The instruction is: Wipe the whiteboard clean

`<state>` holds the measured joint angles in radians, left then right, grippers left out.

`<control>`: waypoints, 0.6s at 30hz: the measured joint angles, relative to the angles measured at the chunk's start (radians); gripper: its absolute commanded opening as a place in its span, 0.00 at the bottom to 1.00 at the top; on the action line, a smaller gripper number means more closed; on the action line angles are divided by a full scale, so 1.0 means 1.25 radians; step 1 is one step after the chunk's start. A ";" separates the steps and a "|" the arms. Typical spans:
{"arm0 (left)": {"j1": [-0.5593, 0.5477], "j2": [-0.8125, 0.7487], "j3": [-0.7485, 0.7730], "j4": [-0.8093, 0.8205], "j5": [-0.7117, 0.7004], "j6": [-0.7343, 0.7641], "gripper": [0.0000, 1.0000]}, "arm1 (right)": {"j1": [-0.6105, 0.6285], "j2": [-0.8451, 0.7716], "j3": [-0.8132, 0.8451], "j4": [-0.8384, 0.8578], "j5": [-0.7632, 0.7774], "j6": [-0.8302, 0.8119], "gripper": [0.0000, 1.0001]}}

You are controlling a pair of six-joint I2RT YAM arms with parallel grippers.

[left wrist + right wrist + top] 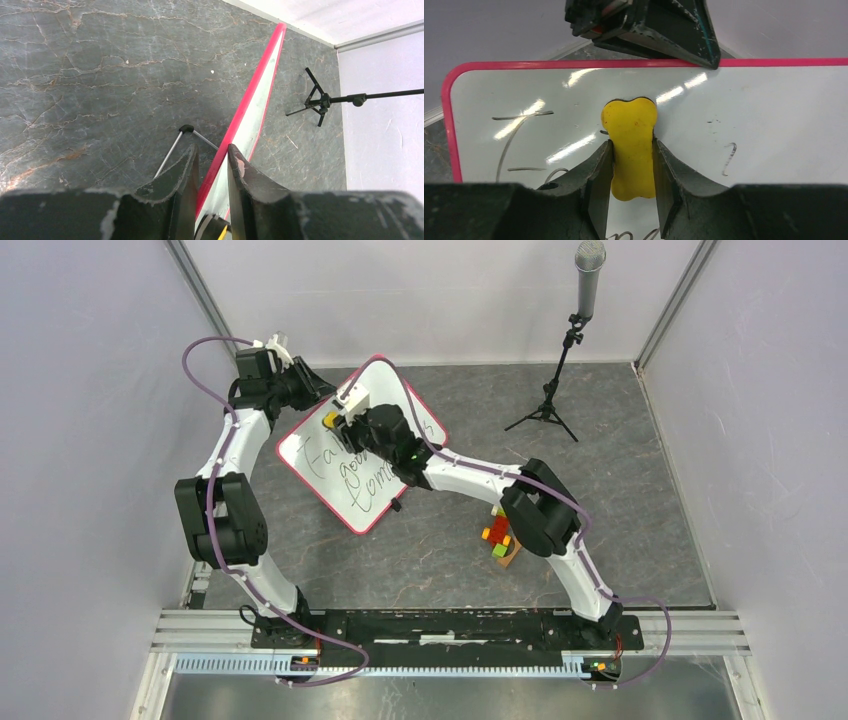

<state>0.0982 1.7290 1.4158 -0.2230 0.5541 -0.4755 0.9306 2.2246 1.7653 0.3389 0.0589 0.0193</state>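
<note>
The whiteboard stands tilted on the floor, with a red-pink rim and black handwriting on its lower part. My left gripper is shut on its top edge; in the left wrist view the fingers clamp the red rim. My right gripper is part open around a yellow bone-shaped eraser, which rests against the board's face near the upper left corner. Faint marker strokes show beside the eraser. The left gripper shows at the rim above it.
A microphone on a black tripod stands at the back right. Coloured blocks lie on the floor under my right arm. A thin metal stand leg with a black foot sits behind the board. Grey walls close in on both sides.
</note>
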 measured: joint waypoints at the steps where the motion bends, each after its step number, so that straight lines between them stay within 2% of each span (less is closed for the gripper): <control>1: 0.000 0.000 0.000 0.000 0.001 0.000 0.30 | 0.004 0.000 0.000 0.002 -0.002 -0.001 0.40; 10: -0.001 0.000 0.000 0.005 0.003 0.000 0.28 | 0.004 0.000 -0.002 0.004 0.025 0.006 0.40; 18: -0.001 0.000 0.000 0.008 0.000 0.000 0.26 | -0.029 0.000 -0.020 0.028 0.021 0.071 0.39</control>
<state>0.0967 1.7290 1.4158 -0.2131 0.5545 -0.4755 0.8940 2.2246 1.7405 0.3744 0.0853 0.1078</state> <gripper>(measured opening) 0.287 0.399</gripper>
